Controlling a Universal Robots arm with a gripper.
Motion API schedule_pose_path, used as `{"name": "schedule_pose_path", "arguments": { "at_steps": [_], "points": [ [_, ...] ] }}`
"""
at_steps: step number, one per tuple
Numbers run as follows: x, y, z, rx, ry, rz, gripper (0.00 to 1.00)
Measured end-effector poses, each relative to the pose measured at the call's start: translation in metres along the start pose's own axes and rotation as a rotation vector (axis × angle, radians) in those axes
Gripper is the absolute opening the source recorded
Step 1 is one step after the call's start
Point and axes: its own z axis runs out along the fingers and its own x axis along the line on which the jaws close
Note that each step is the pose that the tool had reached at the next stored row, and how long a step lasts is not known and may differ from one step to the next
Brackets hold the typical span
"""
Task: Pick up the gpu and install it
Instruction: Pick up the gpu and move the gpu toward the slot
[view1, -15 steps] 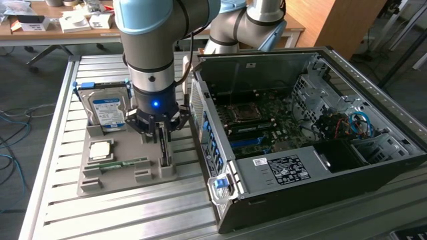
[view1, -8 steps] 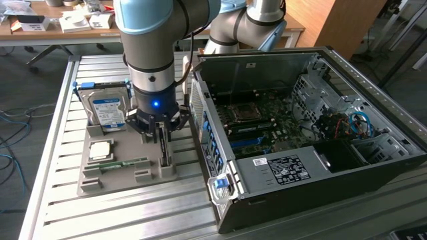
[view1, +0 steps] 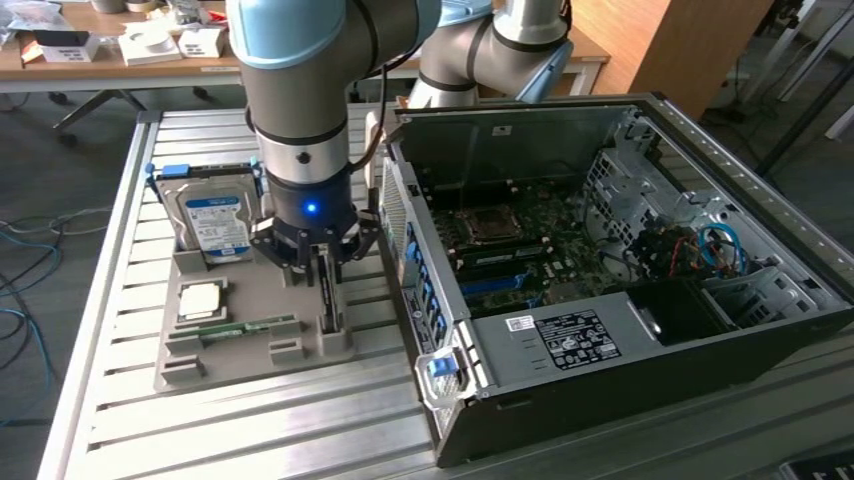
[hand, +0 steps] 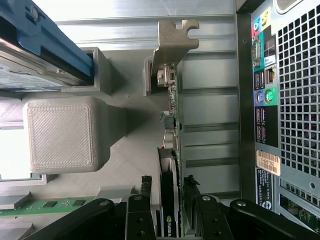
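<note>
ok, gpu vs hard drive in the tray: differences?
The gpu is a thin dark card standing on edge; the hard drive is a thicker silver block with a blue-white label. The pincer straddles the gpu, part shut; the hard drive stands clear of it. Both sit in slots of the grey tray.

The arm (view1: 300, 100) is a stout grey tube with pale blue caps (view1: 287, 30) at its joints, a dark wrist band bearing a small glowing blue light (view1: 310, 208), and a black gripper (hand: 169, 192) of jointed links with round pivot pins (hand: 103, 203).
</note>
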Motion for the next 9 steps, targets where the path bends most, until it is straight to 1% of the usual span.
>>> {"name": "schedule_pose_path", "arguments": {
  "at_steps": [9],
  "points": [
    [-0.0007, 0.0, 0.0, 0.0001, 0.0, 0.0, 0.39]
  ]
}}
